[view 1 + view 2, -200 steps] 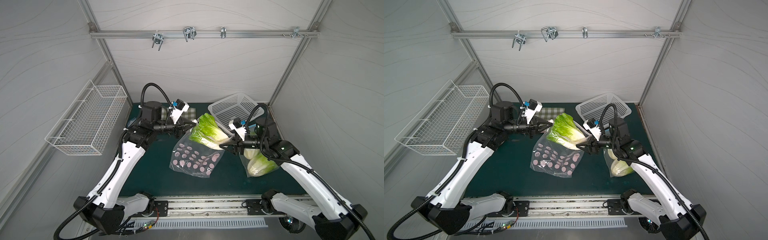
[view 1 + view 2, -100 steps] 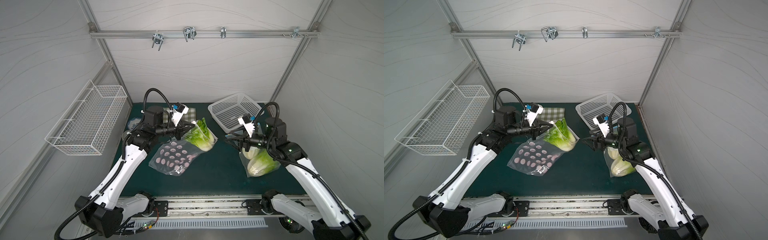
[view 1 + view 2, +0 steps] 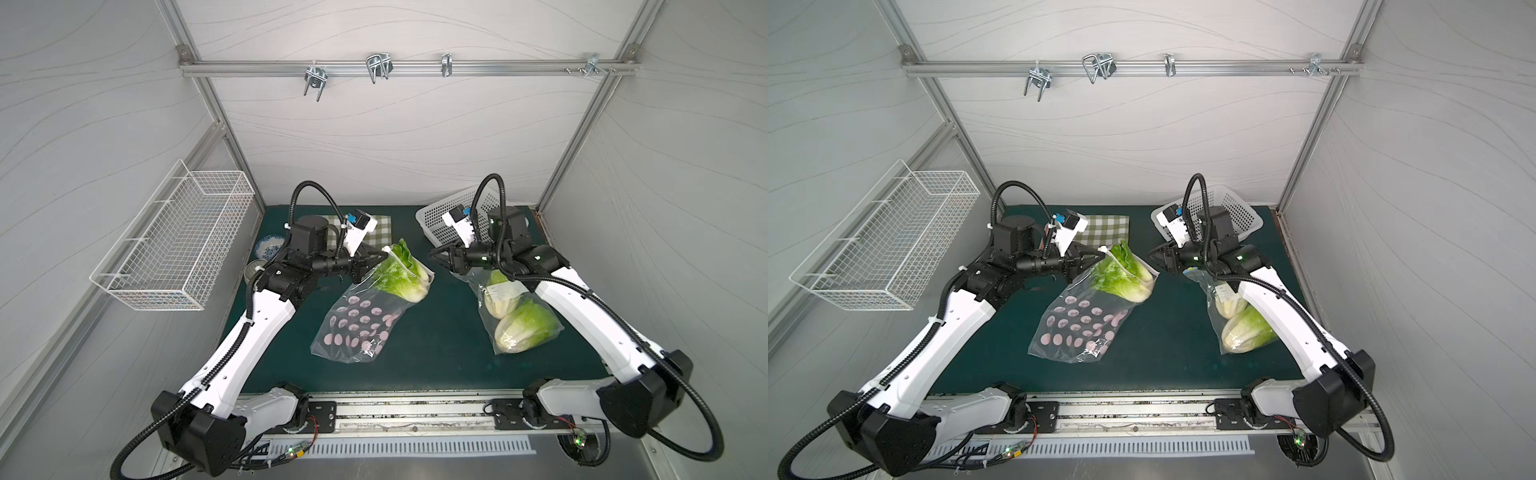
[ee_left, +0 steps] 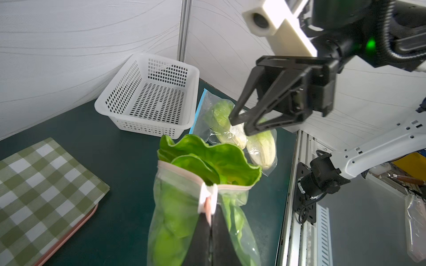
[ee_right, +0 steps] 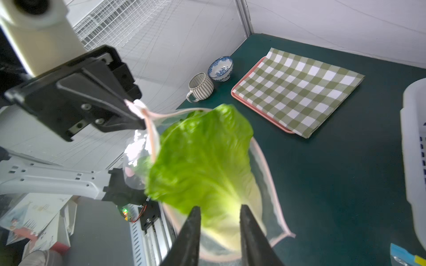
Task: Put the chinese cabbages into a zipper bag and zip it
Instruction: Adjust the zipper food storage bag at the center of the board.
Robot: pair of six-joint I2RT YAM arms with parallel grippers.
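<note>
Plastic zipper bag (image 3: 357,324): drooping onto counter (image 3: 440,357), cabbage (image 3: 401,276) sticking out.
Left jaws: pinching its zip.
Right jaws: hovering narrow, empty.

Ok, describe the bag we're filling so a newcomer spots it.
On the dark green mat, look mid-table, near the checked cloth. The zipper bag is held at its mouth by the left gripper, a cabbage poking out. Unlike the plain bag beside the right arm, it has pink dots.

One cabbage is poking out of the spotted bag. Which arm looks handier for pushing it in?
Probably the right. The left fingers are busy pinching the zipper bag at its mouth, while the right fingers are empty, slightly apart, and point straight at the cabbage.
</note>
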